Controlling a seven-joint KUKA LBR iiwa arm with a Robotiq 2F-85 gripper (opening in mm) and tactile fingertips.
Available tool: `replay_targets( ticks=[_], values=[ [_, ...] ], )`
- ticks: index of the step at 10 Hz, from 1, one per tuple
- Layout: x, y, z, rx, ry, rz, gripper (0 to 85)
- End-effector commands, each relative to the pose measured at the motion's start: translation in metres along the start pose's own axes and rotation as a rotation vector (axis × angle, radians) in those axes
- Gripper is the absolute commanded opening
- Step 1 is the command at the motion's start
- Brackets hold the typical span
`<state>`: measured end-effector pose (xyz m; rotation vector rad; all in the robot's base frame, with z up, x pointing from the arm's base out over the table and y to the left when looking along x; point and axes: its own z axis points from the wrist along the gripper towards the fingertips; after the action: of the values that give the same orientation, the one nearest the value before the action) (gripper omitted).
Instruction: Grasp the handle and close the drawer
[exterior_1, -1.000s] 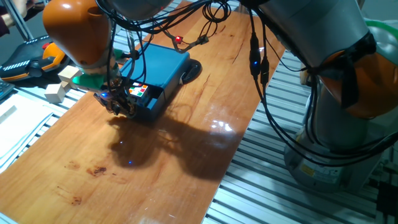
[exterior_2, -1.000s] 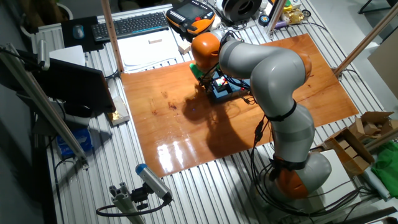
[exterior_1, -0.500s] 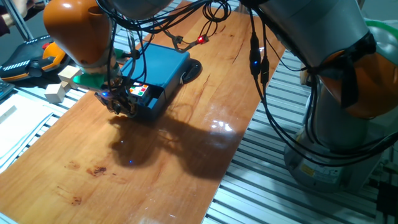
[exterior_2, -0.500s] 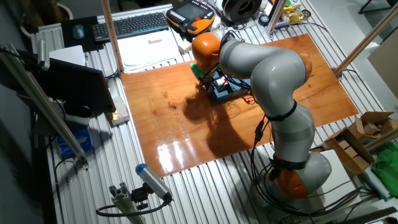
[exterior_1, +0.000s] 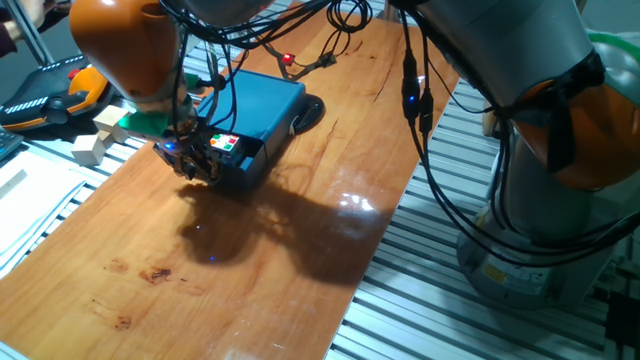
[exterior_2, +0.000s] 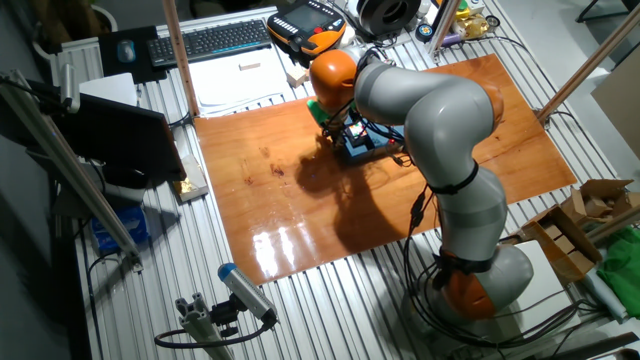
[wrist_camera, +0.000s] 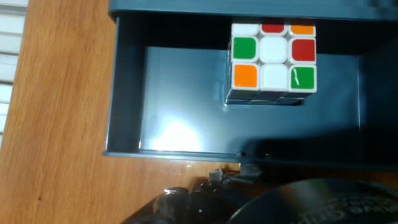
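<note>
Right now the tool (exterior_1: 193, 162) is hovering at the front of the open drawer (wrist_camera: 186, 99), its grip on the handle (wrist_camera: 247, 163) hidden from me, so it is risking slipping off mid-push.

Wood, plastic and metal surfaces

The desk (exterior_1: 300, 240) is glossy varnished wood with glare patches; the drawer (wrist_camera: 186, 118) looks like smooth dark blue plastic with faint sheen; the puzzle cube (wrist_camera: 272, 59) has glossy coloured stickers.

The arm (exterior_2: 440, 110) has smooth light grey shells with rounded orange joints (exterior_1: 125, 45). Black cables (exterior_1: 425, 150) hang along it, carrying small red and blue lights.
</note>
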<state>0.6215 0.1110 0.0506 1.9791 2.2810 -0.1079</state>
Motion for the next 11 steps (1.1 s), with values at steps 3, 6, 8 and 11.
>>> replay_targets(
  ticks=[3, 6, 8, 11],
  values=[
    [-0.004, -0.001, 0.0, -0.001, -0.007, -0.005, 2.0],
    [-0.009, -0.003, 0.001, -0.005, -0.011, -0.006, 2.0],
    [-0.01, -0.004, 0.003, -0.006, -0.011, -0.008, 2.0],
    [-0.014, -0.006, 0.004, -0.008, -0.013, -0.009, 2.0]
  ],
)
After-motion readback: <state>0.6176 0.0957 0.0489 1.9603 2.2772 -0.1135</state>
